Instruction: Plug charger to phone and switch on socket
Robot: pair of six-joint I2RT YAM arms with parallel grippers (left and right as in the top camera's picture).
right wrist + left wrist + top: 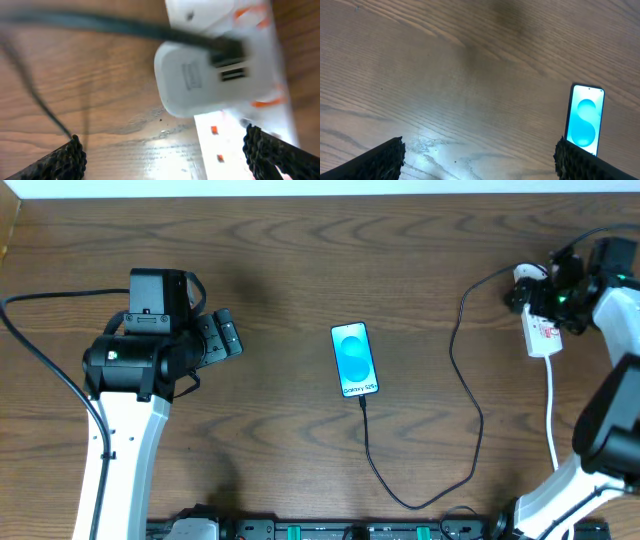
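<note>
The phone lies flat at the table's middle, its cyan screen lit, and shows at the right of the left wrist view. The black charger cable runs from the phone's near end, loops toward the front and curves up to the far right. There it ends in a white adapter plugged into the white socket strip, which has red markings. My right gripper is open and hovers over the strip beside the adapter. My left gripper is open and empty, left of the phone.
The strip's white cord runs toward the front right, beside my right arm. A black arm cable curves along the left edge. The table's far edge borders a white surface.
</note>
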